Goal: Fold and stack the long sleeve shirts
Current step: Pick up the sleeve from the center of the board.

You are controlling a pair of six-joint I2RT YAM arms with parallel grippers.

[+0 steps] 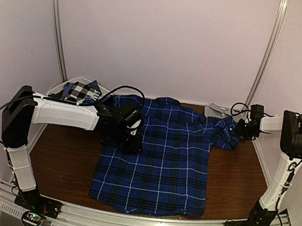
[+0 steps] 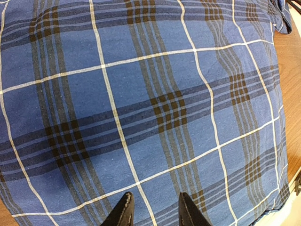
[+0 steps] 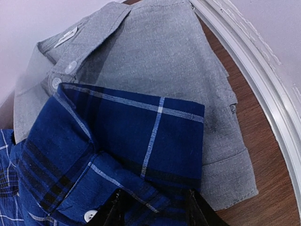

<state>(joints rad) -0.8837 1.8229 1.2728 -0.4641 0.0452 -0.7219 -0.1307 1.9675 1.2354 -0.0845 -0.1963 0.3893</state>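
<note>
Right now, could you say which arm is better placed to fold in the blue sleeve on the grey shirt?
Probably right: the right gripper straddles the blue sleeve; the left gripper hovers over the shirt body.

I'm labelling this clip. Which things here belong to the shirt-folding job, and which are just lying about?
Job: blue plaid shirt, grey shirt, check shirt.
Lying about: basket.

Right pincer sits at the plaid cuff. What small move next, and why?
Probably close the right pincer on the cuff of the blue plaid shirt: it straddles that cuff, which lies over the grey shirt, and the sleeve is not yet folded inward.
</note>
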